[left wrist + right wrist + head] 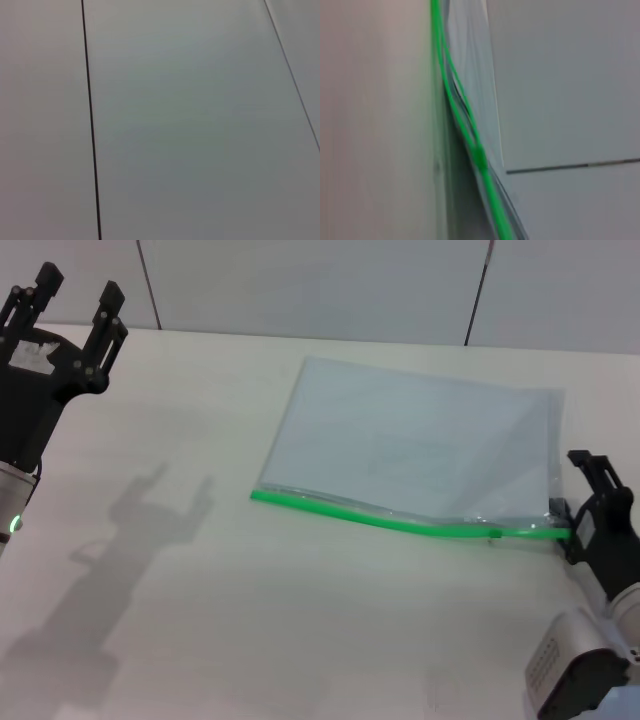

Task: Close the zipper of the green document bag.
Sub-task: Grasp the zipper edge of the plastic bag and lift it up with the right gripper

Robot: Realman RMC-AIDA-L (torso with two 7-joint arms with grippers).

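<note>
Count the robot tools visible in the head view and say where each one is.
2. The left tool is raised over the table's far left corner, fingers spread. The right tool is at the right end of the bright green plastic zipper strip; its grip is unclear.

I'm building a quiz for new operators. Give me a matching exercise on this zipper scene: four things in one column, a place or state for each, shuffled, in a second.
Things:
1. left end effector
2. right end effector
3. zipper
4. green document bag

Places or states:
A. lying flat on the table
B. at the bag's right-hand zipper corner
C. raised at far left, fingers apart
D. bright green strip on the bag's near edge

Pairs: 1-C, 2-B, 3-D, 4-A
</note>
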